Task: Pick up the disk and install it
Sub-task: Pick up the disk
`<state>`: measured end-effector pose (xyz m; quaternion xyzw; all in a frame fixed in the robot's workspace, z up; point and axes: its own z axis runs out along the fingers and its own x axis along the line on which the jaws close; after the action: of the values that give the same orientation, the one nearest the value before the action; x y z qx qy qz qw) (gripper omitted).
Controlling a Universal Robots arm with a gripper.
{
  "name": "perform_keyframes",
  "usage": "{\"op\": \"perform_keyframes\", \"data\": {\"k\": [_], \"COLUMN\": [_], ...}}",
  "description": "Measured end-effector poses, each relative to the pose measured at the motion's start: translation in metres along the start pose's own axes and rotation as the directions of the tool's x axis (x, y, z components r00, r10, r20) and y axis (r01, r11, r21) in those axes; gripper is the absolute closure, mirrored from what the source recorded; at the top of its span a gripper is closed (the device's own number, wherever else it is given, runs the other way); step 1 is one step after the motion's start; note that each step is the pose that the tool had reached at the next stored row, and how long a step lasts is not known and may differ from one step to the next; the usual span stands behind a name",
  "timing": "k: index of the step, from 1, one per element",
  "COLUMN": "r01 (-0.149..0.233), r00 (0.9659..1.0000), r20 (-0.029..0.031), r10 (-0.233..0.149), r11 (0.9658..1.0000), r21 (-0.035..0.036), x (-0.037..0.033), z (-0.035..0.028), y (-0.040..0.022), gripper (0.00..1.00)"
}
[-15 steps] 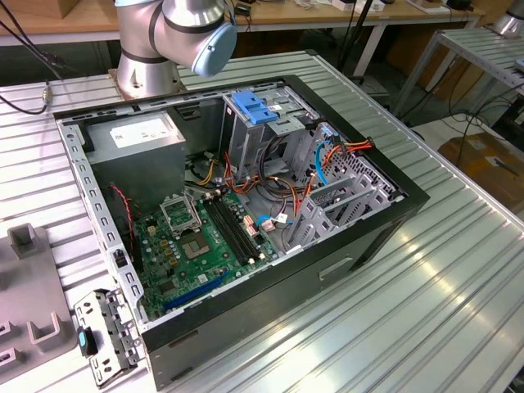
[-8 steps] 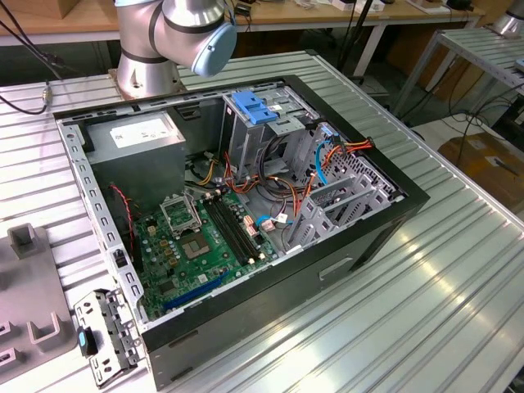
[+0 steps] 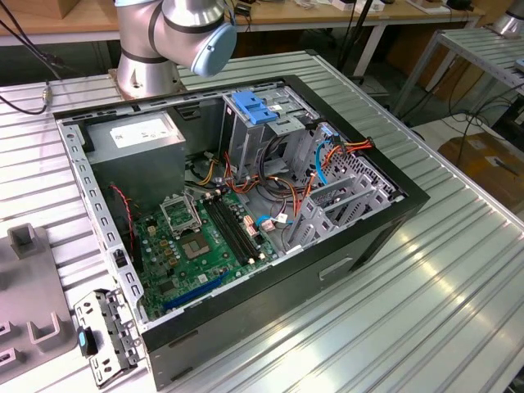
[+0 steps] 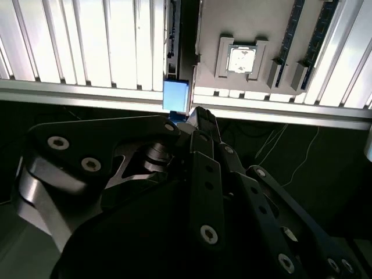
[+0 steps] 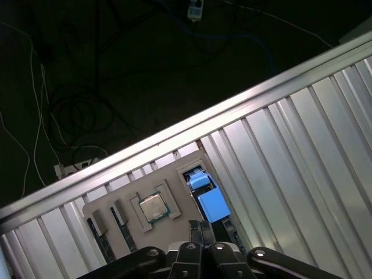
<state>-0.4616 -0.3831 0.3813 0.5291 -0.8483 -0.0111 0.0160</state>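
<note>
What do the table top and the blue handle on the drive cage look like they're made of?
Table top: looks like bare aluminium, ribbed silver slats with bright reflections.
Blue handle: probably moulded plastic, even matte blue without metallic shine.
Drive cage: seemingly sheet metal, thin dull-grey folded walls.

open computer case [image 3: 344, 262] on slatted table [image 3: 458, 278] | green motherboard [image 3: 192, 254] inside | blue-handled drive cage [image 3: 250, 131]
</note>
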Motion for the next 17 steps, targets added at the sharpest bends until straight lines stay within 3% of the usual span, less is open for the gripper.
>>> {"op": "perform_keyframes", "data": {"k": [12, 14, 17], "r01": [0.0, 0.001, 0.009], "r00": [1.0, 1.0, 1.0], "r20": [0.0, 0.0014, 0.0035], "r10": [0.0, -0.001, -0.009], "r11": [1.0, 1.0, 0.9999], "r21": [0.0, 0.0031, 0.01], "x": [0.0, 0.0, -0.0004], "z": [0.0, 0.0005, 0.0035], "y": [0.0, -0.0001, 0.0], "gripper": [0.89, 0.89, 0.71]}}
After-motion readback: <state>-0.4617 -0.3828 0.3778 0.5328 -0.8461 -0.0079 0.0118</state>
